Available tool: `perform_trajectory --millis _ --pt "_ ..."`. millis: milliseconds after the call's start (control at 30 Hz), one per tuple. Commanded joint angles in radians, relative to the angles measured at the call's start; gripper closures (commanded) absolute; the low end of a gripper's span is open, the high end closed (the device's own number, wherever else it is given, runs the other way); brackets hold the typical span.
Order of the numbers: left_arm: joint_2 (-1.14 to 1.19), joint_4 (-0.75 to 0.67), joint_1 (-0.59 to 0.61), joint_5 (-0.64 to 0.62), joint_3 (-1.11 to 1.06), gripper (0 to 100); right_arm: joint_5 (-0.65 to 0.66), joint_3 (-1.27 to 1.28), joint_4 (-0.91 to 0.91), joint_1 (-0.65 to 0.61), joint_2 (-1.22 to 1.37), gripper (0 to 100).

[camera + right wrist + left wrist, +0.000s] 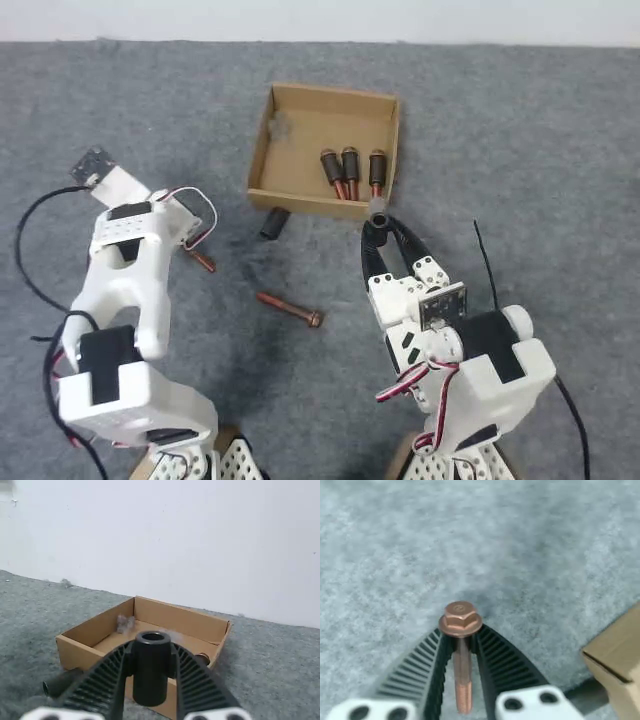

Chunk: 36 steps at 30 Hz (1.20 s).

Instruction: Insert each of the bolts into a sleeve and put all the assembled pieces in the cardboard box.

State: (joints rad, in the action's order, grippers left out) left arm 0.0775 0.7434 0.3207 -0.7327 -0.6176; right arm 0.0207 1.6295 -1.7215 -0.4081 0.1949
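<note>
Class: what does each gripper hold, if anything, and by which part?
Left gripper: a bolt, by the shank just under the head. Right gripper: a sleeve, by its sides near the open end.

One camera looked down on the carpet (520,130) from overhead. My left wrist camera faced it closely; my right looked level. All three caught the cardboard box (305,125).
</note>
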Motion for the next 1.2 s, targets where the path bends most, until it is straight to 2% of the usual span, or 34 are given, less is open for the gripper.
perform_trajectory --millis 0,100,300,467,600,700,833,1167 --pt "-0.060 -0.028 -0.048 0.008 0.079 99 0.017 0.023 -0.007 -0.010 -0.012 99.1" --pt "-0.141 -0.029 -0.091 0.006 0.096 99 0.017 0.021 -0.005 -0.010 -0.008 99.1" --pt "-0.298 -0.038 -0.256 0.006 0.099 99 0.017 0.021 -0.001 -0.019 -0.007 99.1" --pt "-0.385 -0.158 -0.419 0.006 0.094 99 0.015 0.021 0.001 -0.021 -0.007 99.1" --pt "-0.434 -0.198 -0.546 0.011 0.097 99 0.015 0.021 0.001 -0.031 -0.007 99.1" --pt "-0.485 -0.195 -0.608 0.117 0.096 99 0.015 0.020 0.001 -0.036 -0.007 99.1" --pt "-0.582 -0.190 -0.624 0.253 0.044 99 0.015 0.020 0.001 -0.061 -0.007 99.1" --pt "-1.030 -0.196 -0.623 0.264 -0.265 99 0.017 -0.014 0.001 -0.199 -0.007 99.1"
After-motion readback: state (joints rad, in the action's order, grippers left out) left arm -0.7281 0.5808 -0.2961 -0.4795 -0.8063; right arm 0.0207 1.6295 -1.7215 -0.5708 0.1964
